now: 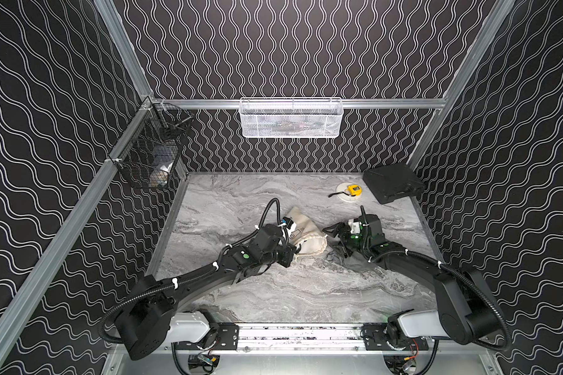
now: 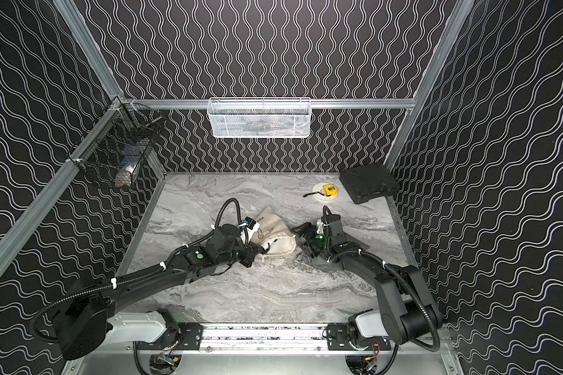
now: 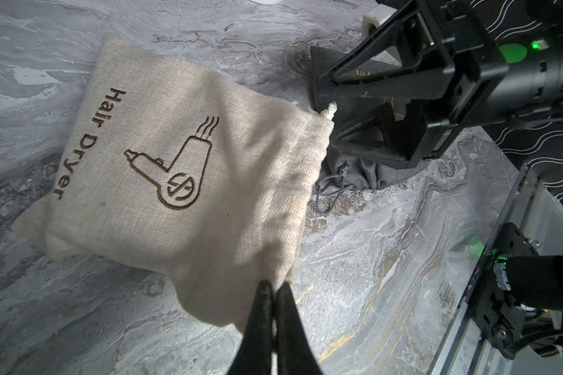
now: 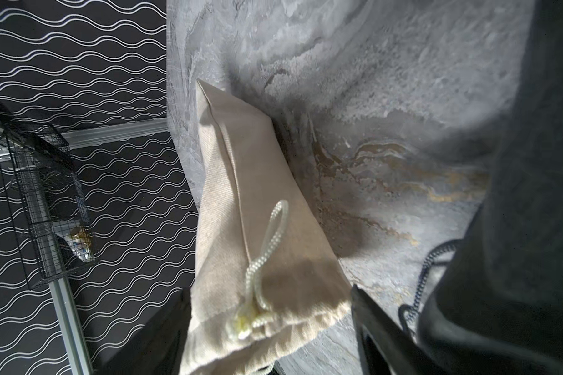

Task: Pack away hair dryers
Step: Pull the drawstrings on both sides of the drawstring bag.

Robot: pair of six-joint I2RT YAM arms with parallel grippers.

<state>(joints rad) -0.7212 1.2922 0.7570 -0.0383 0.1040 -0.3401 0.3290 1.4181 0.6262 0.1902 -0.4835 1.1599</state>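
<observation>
Pinching a thin fold of hem, the left gripper (image 3: 273, 287) is closed on the mouth edge of the beige bag (image 3: 176, 162), at about seven o'clock of the bag in both top views. The bag lies mid-table (image 1: 273, 292), plump rather than flat. No hair dryer shows in any view, so I judge one is already inside it, and I cannot place the second.

At the bag's three o'clock, the right gripper (image 3: 330, 110) has its jaws parted either side of the gathered mouth, where the cream drawstring (image 4: 267, 246) loops out. It is not clamped on anything that I can see. Beneath it, at four o'clock of the beige bag, the dark grey bag (image 3: 364, 172) lies crumpled with its grey cord (image 3: 332, 191) trailing.

The risks as I judge them:
- The right jaws may shut on cloth instead of cord, and the mouth would then not draw closed.
- A pull towards three o'clock could strip the slim fold from the left pinch.
- The low jaw might snag the grey cord and drag the dark bag along.
- A lift with the mouth slack could let the contents slide out.
</observation>
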